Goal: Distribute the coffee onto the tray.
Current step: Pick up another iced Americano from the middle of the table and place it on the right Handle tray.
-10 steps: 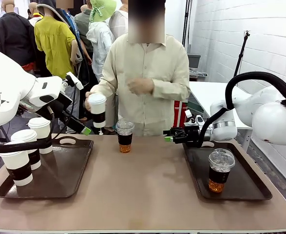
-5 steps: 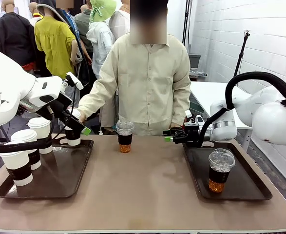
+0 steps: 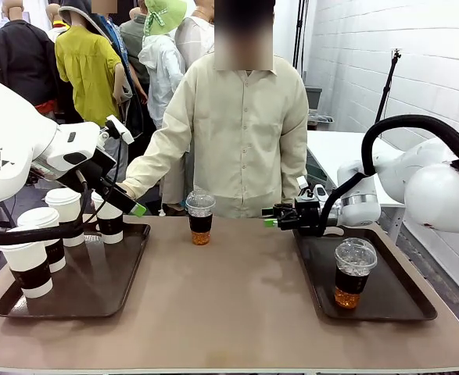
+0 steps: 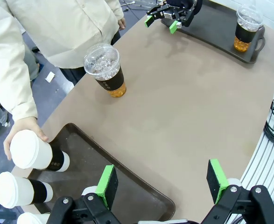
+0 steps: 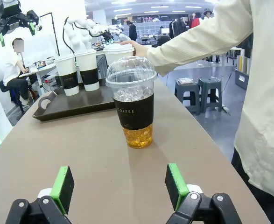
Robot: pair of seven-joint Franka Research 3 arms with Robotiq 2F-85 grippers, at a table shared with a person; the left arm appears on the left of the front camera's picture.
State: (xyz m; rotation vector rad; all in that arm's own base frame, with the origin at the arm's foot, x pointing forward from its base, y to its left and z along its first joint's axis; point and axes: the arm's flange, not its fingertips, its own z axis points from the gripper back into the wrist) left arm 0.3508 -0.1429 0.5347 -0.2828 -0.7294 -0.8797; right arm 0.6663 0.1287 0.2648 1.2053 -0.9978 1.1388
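The coffee is several cups with black sleeves. Three white lidded cups (image 3: 27, 268) (image 3: 47, 233) (image 3: 65, 206) stand on the left tray (image 3: 96, 293). The person's hand (image 4: 23, 131) holds another white cup (image 3: 109, 222) on that tray's far corner. One clear dome-lidded cup (image 3: 200, 218) of amber drink stands on the bare table between the trays, straight ahead of my right gripper (image 5: 119, 186), which is open and empty. A second clear cup (image 3: 354, 274) stands on the right tray (image 3: 401, 305). My left gripper (image 4: 162, 182) hovers open above the left tray's inner edge (image 4: 127, 172).
The person stands at the table's far side, one arm reaching to the left tray. The brown tabletop (image 3: 229, 305) lies between the two trays. Clothed mannequins stand behind at the back left, and a white wall is at the right.
The person has lowered the white cup from chest height onto the far corner of the left tray. Both arms have stayed still with jaws open.
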